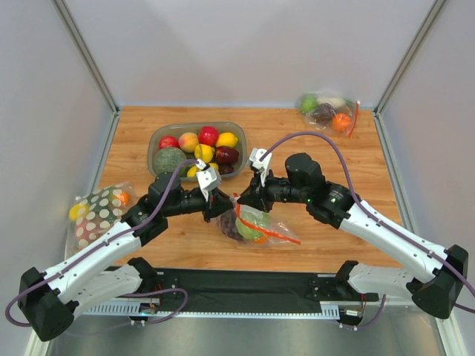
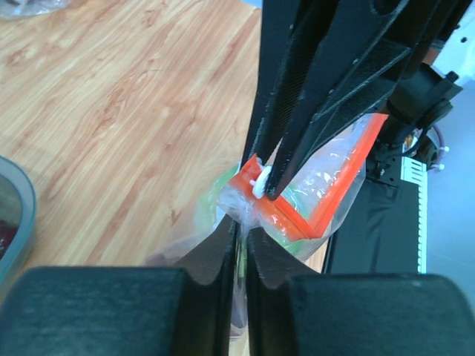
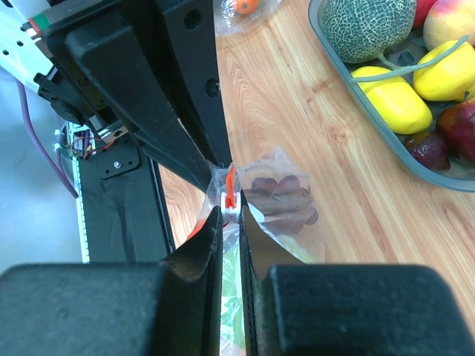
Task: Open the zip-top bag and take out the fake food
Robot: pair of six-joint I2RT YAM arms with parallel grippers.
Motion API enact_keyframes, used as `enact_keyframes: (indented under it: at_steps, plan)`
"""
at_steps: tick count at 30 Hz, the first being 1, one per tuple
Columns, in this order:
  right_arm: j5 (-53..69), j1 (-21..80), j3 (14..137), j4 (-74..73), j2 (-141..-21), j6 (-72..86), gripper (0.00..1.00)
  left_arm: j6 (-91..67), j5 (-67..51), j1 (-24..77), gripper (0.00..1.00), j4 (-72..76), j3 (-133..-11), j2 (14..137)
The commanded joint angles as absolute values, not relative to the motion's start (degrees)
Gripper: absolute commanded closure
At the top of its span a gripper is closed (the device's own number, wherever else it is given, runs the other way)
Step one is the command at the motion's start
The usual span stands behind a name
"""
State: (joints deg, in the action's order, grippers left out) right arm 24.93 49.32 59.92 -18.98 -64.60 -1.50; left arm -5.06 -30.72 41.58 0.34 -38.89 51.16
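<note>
Top external view: zip-top bag at the counter's near middle, between both arms; fake food inside. Left gripper: almost closed, pinching bag film beside the orange zip strip. Right gripper: clamped on the white slider at the bag's mouth. Step, as judged: opening; mouth looks sealed. Next move calls for drawing the slider along the strip against a firm counter-hold.

The top camera looks down from high up behind the arms and sees the whole table from far off. Each wrist camera sits just behind its own fingers and looks along them, very close. Each one faces the other arm. All three see the bag and some table.
</note>
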Motion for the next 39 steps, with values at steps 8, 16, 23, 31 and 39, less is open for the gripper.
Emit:
enact_keyframes:
  at_steps: [8, 16, 23, 31, 39]
  plan:
    - [25.14, 49.57, 61.00, -17.14, -64.95, -0.79, 1.00, -4.57, -38.49, 41.31, 0.61, 6.15, -41.22, 51.77]
    - [26.01, 49.48, 61.79, -17.31, -65.13, -1.32, 1.00, -5.36, -41.74, 41.31, 0.78, 8.08, -41.22, 53.61]
    - [26.89, 49.39, 62.14, -18.98, -65.92, -1.76, 1.00, -7.46, -44.04, 41.31, 1.00, 12.21, -39.99, 53.53]
    - [24.26, 49.31, 62.32, -22.93, -64.87, -1.67, 1.00, -7.82, -36.83, 41.31, 1.00, 15.55, -37.00, 49.66]
    - [24.08, 49.39, 61.70, -24.79, -63.81, -1.41, 1.00, -7.82, -30.07, 41.22, 1.00, 15.47, -36.30, 48.34]
